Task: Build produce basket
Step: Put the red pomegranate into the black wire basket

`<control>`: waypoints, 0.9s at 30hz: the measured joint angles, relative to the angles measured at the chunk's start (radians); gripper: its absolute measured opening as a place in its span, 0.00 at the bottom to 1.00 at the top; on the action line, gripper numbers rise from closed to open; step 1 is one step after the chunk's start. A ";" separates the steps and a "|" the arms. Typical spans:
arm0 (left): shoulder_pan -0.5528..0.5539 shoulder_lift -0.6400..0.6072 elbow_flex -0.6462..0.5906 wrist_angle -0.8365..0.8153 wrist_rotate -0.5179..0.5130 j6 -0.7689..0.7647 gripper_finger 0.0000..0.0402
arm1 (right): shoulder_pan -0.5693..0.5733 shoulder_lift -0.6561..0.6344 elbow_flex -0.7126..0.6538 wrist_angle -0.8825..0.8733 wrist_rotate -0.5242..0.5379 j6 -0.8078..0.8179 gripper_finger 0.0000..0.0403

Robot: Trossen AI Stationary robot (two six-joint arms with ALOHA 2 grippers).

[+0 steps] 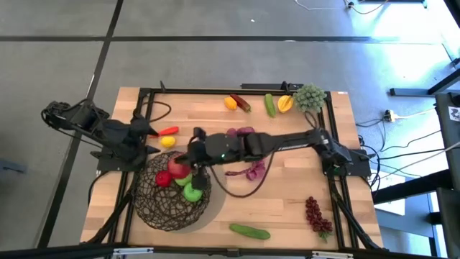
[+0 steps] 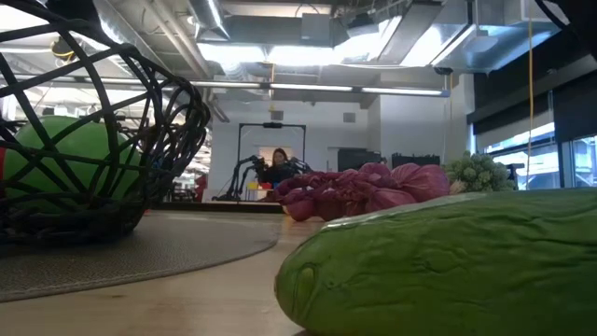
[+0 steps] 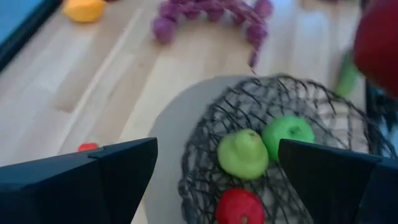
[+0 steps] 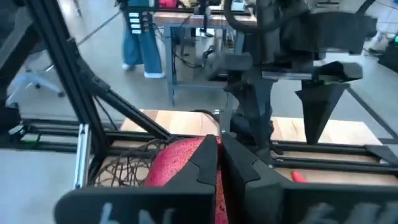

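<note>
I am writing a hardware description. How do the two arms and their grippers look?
Both arms are dark, jointed, with black cables trailing. The left gripper has two broad, flat, dark blue-black fingers. The right gripper has dark, angular, wedge-shaped fingers. I see white markings on the right gripper.

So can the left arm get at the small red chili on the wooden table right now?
Probably yes: the small red chili lies in the open just beside the left pincer, which is open and empty, and nothing sits between them.

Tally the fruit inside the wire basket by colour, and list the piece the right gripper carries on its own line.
Green fruits in the basket: 2
Red fruit lying in it: 1
Red apple held by the right gripper over it: 1
Total: 4
</note>
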 joint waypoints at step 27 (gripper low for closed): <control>0.001 0.001 0.000 -0.004 0.200 0.158 0.81 | 0.050 0.379 -0.002 0.344 -0.016 0.053 0.00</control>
